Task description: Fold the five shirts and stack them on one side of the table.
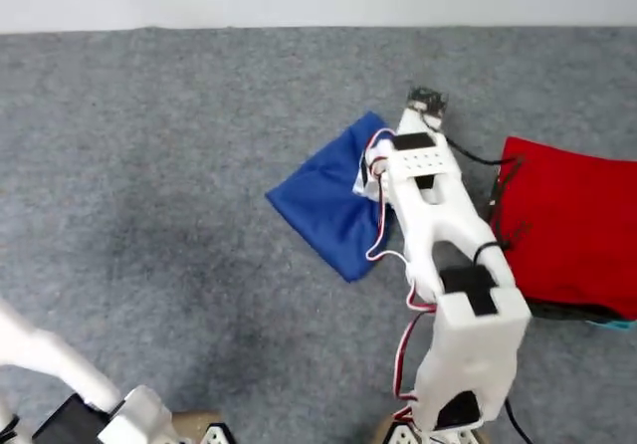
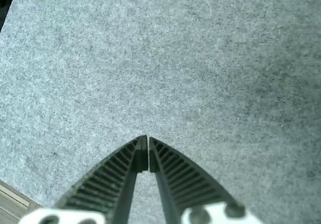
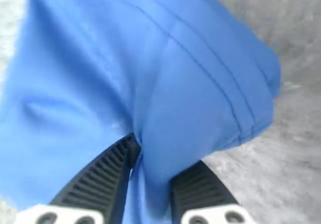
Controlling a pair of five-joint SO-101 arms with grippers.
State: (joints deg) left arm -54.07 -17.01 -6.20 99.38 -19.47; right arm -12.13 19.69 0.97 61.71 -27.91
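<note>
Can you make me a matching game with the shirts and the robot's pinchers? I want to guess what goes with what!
Things:
1. blue shirt
2. red shirt
3. left gripper
4. right gripper

States:
A. shut with nothing in it, over the bare grey table cover
B. clamped on blue cloth
C. folded flat off to one side, with no gripper on it
D. partly under an arm, gripped at one edge

Right pairs: 1-D, 2-C, 3-A, 4-B.
</note>
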